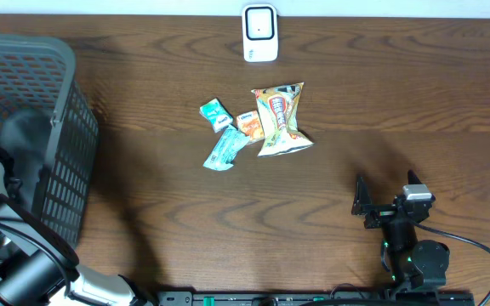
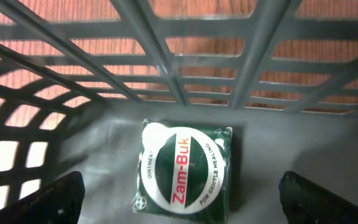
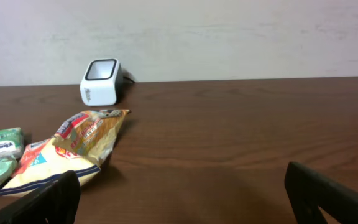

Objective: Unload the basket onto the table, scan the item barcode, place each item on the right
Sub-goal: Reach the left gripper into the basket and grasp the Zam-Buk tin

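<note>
The white barcode scanner [image 1: 260,34] stands at the table's far edge and also shows in the right wrist view [image 3: 100,81]. A green Zam-Buk packet [image 2: 185,171] lies flat on the floor of the grey basket [image 1: 54,102]. My left gripper [image 2: 182,199] hangs over it inside the basket, open, with a finger [image 2: 55,199] on each side and nothing held. In the overhead view my left arm and gripper hide the packet. My right gripper [image 1: 387,197] is open and empty over bare table at the lower right, facing the scanner.
A snack bag [image 1: 281,119], a green tissue pack [image 1: 215,112], an orange pack [image 1: 249,126] and a teal packet [image 1: 225,150] lie grouped mid-table. The basket's slatted walls [image 2: 185,74] closely surround my left gripper.
</note>
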Available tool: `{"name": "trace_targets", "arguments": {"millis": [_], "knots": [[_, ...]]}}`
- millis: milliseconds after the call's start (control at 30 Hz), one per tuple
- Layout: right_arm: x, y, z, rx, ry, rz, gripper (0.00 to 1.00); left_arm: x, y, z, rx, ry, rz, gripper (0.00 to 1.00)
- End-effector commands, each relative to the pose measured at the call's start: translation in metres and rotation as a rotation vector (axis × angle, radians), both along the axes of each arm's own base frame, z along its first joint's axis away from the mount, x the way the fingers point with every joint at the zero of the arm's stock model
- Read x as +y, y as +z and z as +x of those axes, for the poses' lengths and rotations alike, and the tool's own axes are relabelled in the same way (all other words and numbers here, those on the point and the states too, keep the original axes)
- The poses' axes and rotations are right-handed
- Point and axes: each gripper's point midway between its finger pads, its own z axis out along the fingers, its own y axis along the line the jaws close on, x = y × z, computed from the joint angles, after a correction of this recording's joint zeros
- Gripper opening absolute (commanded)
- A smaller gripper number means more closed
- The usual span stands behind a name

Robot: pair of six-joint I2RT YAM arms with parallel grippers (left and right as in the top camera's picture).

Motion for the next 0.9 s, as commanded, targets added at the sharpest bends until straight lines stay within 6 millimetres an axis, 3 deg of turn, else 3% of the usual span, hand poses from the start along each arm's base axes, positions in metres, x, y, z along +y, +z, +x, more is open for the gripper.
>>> {"name": "trace_targets", "arguments": {"millis": [0,867], "knots": [[-0.001,-0.001,0.000,0.005,-0.006,0.013,0.99,-0.003,-0.018,-0.011,0.023,0.028,-0.001,0.98],[-0.001,-0.001,0.000,0.005,-0.006,0.013,0.99,0.009,-0.040,-0.010,0.007,0.004,0.014,0.98]]}}
